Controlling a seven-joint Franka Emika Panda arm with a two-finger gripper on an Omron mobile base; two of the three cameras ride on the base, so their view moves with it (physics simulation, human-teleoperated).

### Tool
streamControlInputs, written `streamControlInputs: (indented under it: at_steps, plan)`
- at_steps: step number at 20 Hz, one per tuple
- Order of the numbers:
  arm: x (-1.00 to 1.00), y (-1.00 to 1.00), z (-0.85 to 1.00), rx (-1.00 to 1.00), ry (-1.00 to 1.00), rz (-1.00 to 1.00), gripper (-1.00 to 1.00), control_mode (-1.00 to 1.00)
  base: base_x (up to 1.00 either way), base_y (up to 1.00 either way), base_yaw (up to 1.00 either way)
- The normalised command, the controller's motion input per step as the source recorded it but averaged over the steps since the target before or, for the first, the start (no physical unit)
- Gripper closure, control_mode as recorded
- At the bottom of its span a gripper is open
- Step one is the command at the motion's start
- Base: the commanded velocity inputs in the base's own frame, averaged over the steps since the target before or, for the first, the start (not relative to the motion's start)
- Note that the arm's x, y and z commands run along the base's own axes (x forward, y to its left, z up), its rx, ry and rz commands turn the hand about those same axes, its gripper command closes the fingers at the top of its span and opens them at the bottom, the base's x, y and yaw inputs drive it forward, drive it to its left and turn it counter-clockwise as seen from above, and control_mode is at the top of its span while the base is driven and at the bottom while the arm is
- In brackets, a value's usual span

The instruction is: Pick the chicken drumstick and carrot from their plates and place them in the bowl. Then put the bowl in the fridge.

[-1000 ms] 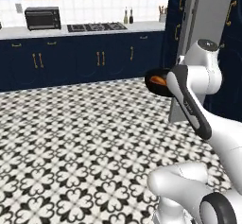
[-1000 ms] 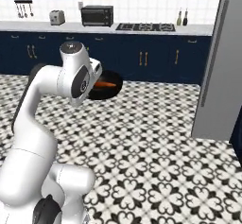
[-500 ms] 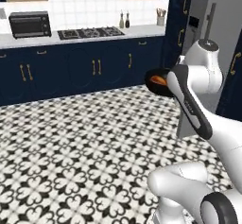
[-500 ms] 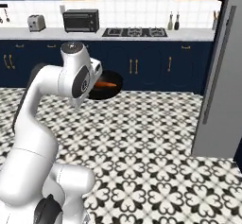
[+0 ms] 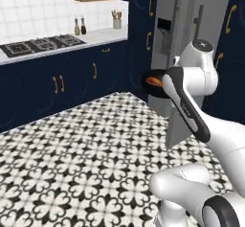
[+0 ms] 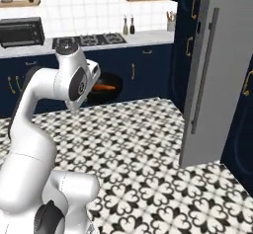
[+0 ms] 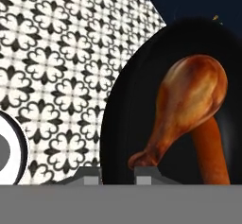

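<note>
My gripper (image 7: 118,175) is shut on the near rim of the glossy black bowl (image 7: 137,100) and holds it above the floor. In the bowl lie the reddish-brown chicken drumstick (image 7: 189,100) and, beside it, the orange carrot (image 7: 213,154). In the left base view the bowl (image 5: 152,88) hangs at the end of the arm just in front of the grey fridge (image 5: 179,34), with orange food showing over its rim. In the right base view the bowl (image 6: 109,82) sits left of the fridge (image 6: 222,70). The plates are out of view.
Navy cabinets with brass handles (image 5: 57,83) run under a white counter with a stove (image 5: 40,44) and bottles (image 5: 79,26). A toaster oven (image 6: 20,30) stands at the counter's left. Black-and-white patterned floor (image 5: 95,159) lies open before the fridge, whose long handle (image 6: 203,70) faces me.
The whole picture has shifted: the base has turned and driven toward the fridge, which now looms larger. The bowl stays in the gripper with both foods inside.
</note>
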Motion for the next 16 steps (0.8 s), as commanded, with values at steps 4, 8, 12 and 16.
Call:
streamControlInputs:
  at_steps: [4,8,12,16]
  plan:
    - [0.00,0.00,0.00,0.00,0.00,0.00,1.00,1.00,0.79,0.78,-0.68]
    - [0.00,0.00,0.00,0.00,0.00,0.00,1.00,1.00,0.78,0.86,-0.64]
    - [0.00,0.00,0.00,0.00,0.00,0.00,1.00,1.00,0.67,0.97,-0.59]
    - [0.00,0.00,0.00,0.00,0.00,0.00,1.00,1.00,0.67,0.95,-0.58]
